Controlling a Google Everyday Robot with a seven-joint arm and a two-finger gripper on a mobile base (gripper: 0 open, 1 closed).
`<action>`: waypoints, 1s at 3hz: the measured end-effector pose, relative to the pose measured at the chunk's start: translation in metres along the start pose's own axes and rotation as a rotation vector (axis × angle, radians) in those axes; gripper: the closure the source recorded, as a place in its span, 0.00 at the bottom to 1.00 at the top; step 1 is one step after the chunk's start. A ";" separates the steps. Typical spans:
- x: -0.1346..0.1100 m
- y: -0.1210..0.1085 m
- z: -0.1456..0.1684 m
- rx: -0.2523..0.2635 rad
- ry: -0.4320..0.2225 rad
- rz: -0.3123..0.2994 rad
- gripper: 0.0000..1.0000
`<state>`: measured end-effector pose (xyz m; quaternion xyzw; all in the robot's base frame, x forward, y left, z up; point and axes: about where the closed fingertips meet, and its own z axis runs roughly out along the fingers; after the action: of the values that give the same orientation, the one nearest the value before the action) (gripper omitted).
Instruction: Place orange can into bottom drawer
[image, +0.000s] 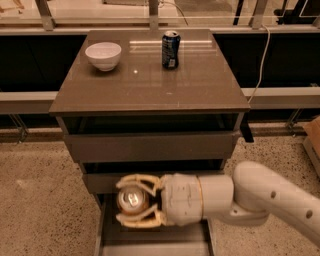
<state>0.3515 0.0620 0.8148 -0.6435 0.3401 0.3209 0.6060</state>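
Your gripper (124, 201) sits at six o'clock in the frame, jaws clamped on the orange can (135, 199), silver top towards the camera, over the open bottom drawer (150, 246). The blue can (170, 49) stands at twelve.

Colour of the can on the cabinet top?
Dark blue can, camera view; end effector holds orange can over bottom drawer.
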 end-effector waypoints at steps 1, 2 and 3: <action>0.011 0.043 0.008 -0.059 -0.004 0.070 1.00; 0.026 0.036 0.009 -0.077 0.001 0.107 1.00; 0.078 0.028 0.000 -0.083 -0.014 0.188 1.00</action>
<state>0.3726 0.0577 0.7349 -0.6309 0.3810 0.3946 0.5487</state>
